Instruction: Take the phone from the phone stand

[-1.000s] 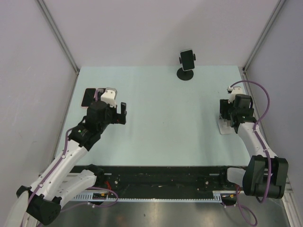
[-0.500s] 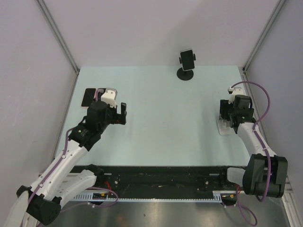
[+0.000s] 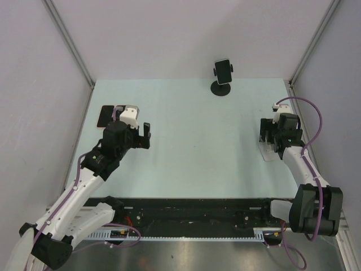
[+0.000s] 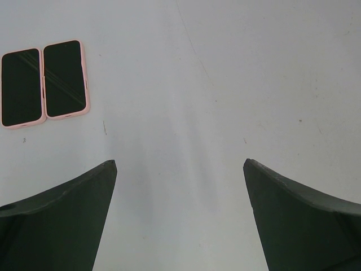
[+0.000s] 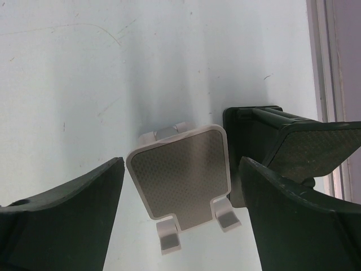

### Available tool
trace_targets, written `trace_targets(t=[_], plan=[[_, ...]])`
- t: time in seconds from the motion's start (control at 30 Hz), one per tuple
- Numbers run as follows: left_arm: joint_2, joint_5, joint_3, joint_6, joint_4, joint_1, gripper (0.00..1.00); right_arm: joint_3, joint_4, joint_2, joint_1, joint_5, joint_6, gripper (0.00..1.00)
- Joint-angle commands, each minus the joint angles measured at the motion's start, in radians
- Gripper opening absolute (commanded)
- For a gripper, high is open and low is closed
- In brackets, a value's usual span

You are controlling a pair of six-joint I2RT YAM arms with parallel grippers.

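From above, the left gripper (image 3: 141,137) hangs spread wide near two flat phones (image 3: 107,116). The phone (image 3: 223,70) sits clamped in the black phone stand (image 3: 220,88) at the table's (image 3: 197,147) far edge. In the right wrist view, the right gripper (image 5: 180,164) is parted around a white stand (image 5: 183,172), not touching it.

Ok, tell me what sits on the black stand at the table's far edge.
A phone, held in the clamp of the black stand. The phone covers the cradle behind it, so that part cannot be seen.
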Motion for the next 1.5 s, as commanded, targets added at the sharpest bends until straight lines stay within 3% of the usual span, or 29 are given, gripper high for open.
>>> trace_targets(t=[0.0,0.23,0.6,0.77,1.13,1.47], plan=[[-0.020,-0.009,-0.002,0.022,0.022,-0.009,1.00,0.005,0.047,-0.034,0.010,0.018,0.009,0.89],[-0.006,-0.001,-0.002,0.022,0.022,-0.009,1.00,0.029,0.041,-0.096,0.018,-0.006,0.015,0.91],[0.011,0.000,-0.002,0.023,0.021,-0.009,1.00,0.135,0.035,-0.051,0.090,-0.037,0.086,0.97],[0.026,-0.006,-0.004,0.027,0.021,-0.008,0.99,0.221,0.151,0.085,0.190,-0.057,0.121,0.99],[0.072,-0.061,-0.011,0.034,0.024,0.011,1.00,0.557,0.437,0.496,0.219,-0.259,0.056,0.99],[0.156,-0.116,-0.022,0.057,0.045,0.037,1.00,1.169,0.270,0.930,0.201,-0.511,-0.069,0.98]])
